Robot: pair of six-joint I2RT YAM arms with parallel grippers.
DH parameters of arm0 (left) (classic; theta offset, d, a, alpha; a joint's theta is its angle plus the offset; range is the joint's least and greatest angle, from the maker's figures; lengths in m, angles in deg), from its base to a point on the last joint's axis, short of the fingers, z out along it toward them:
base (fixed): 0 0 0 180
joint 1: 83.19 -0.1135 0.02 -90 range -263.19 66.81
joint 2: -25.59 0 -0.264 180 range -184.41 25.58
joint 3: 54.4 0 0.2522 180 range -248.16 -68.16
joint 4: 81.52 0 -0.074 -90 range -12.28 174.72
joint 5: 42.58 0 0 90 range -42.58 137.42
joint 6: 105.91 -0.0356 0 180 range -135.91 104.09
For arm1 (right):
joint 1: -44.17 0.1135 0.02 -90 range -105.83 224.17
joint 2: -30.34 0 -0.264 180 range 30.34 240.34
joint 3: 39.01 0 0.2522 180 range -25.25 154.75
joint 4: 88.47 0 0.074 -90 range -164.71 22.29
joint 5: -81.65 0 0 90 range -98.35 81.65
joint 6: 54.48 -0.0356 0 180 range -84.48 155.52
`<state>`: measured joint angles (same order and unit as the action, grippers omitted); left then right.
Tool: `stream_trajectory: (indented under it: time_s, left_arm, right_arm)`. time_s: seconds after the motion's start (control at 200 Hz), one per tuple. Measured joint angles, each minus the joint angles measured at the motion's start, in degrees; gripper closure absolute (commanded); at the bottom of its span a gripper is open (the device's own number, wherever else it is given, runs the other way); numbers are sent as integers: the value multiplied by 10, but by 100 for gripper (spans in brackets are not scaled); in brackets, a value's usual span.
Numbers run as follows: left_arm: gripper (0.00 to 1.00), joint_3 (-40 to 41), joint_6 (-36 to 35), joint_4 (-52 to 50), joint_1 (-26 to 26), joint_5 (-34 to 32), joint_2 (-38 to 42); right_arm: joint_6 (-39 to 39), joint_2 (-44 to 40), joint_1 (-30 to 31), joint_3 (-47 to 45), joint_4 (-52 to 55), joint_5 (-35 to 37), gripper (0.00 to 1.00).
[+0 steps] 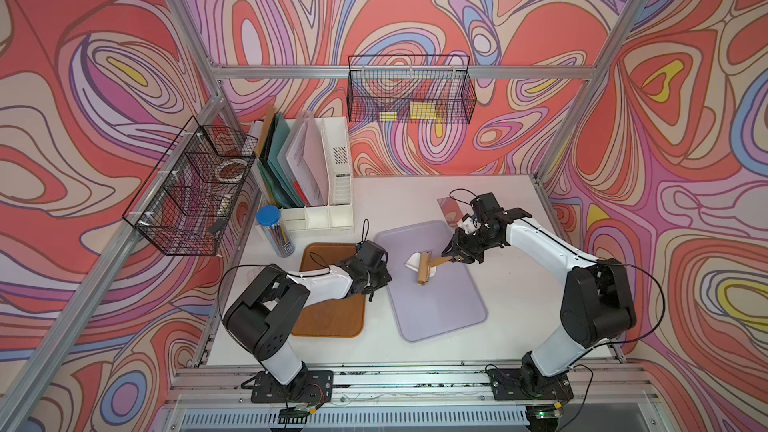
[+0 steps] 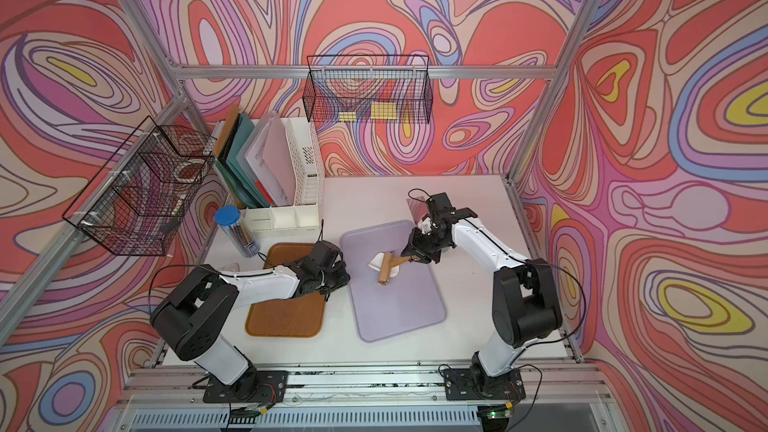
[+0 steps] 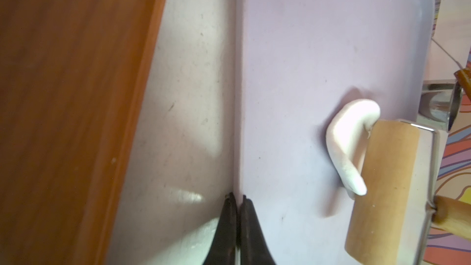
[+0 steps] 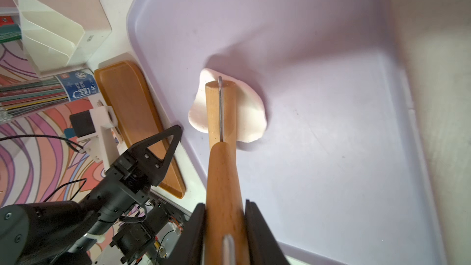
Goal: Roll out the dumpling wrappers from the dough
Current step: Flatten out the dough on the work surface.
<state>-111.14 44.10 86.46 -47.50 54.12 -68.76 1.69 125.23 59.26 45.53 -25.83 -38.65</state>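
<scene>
left gripper (image 3: 237, 198): fingers clenched on the 9 o'clock rim of the lilac tray (image 1: 440, 309), one finger on either side of the rim; it looks like a steadying pinch.
brown tray (image 1: 332, 317): at 9 o'clock of the lilac tray, just beside it, partly under the left arm.
dough (image 4: 249, 113): a thin, ragged white sheet over the 12 o'clock half of the lilac tray, under the roller barrel, showing at 10 and 4 o'clock of it in both top views.
dough edge: in the left wrist view one edge curls up against the barrel.
roller (image 1: 424, 268): wooden barrel held up off the tray with the dough clinging to it, handle pointing to about 3 o'clock.
right gripper (image 4: 225, 206): fingers grasping the roller's wooden handle, one on each side.
handling, judged: the dough is light, soft and probably tacky; it will stretch, tear where thin, and cling to the barrel.
where to hold, judged: work it through the roller handle; if lifting, pinch the thicker curled edge gently.
</scene>
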Motion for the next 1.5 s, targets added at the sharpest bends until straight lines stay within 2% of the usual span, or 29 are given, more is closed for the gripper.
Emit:
stream_trajectory:
  time_s: [0.265, 0.987, 1.267, 1.497]
  left_arm:
    - [100, -2, -2, -1, 3, 0, -2]
    - [100, -5, -2, -5, 7, -9, -3]
    - [100, -5, -5, -6, 8, -12, -3]
    - [100, -5, -6, -7, 10, -17, -2]
  right_arm:
    - [17, 7, 28, 12, 3, 43, 100]
    - [1, 61, 75, 55, -26, 48, 100]
    - [8, 56, 73, 52, -27, 54, 100]
    - [45, 33, 40, 31, -10, 54, 100]
